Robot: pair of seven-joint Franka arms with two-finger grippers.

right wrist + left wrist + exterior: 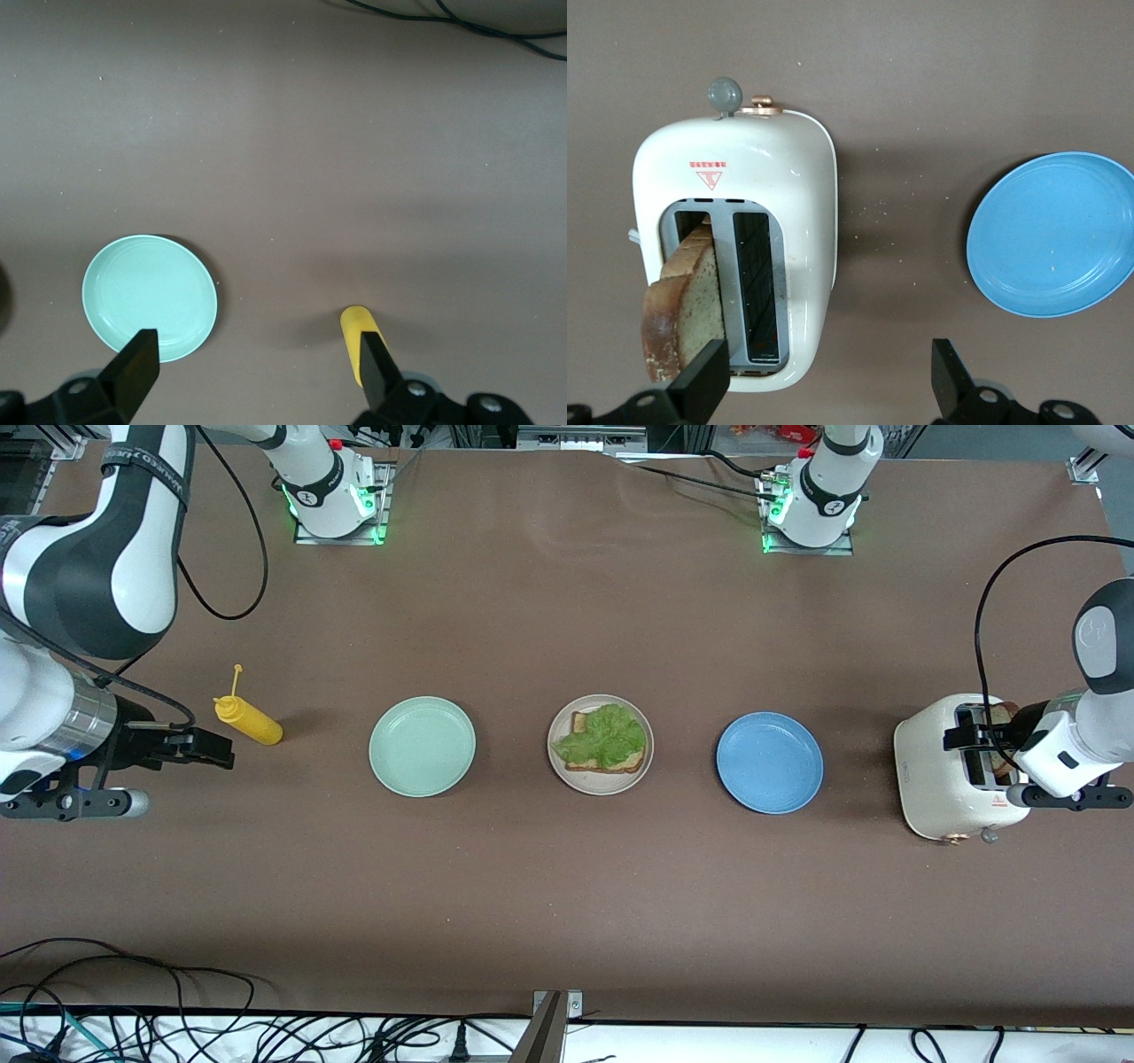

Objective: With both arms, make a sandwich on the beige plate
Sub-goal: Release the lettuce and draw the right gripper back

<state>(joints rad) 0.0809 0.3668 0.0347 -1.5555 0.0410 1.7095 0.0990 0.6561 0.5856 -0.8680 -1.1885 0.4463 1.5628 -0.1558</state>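
**Open-faced sandwich on beige plate; both grippers wide and empty**

Containers, from the right arm's end of the table to the left arm's end:
- Yellow squeeze bottle [249, 721], standing upright, nozzle up.
- Mint green plate [423, 746], nothing in it.
- Beige plate [601, 745], mid-table. Holds one toast slice [606, 763] topped by a ruffled lettuce leaf [605, 735]. No top slice on it.
- Blue plate [770, 762], a few crumbs only.
- White toaster [942, 779], two slots. One holds a second toast slice [685, 304], standing up out of the slot and leaning; the other slot is bare.

Hard to make out: lettuce hides most of the plated toast, only crust edges showing. In the front view the left wrist covers part of the toaster slots.

Jaws:
- Right gripper [215, 748] well above the bottle; fingers spread wide, holding nothing.
- Left gripper [826, 376] over the toaster, spread wide; one finger [702, 378] sits close against the toast's crust, contact uncertain.
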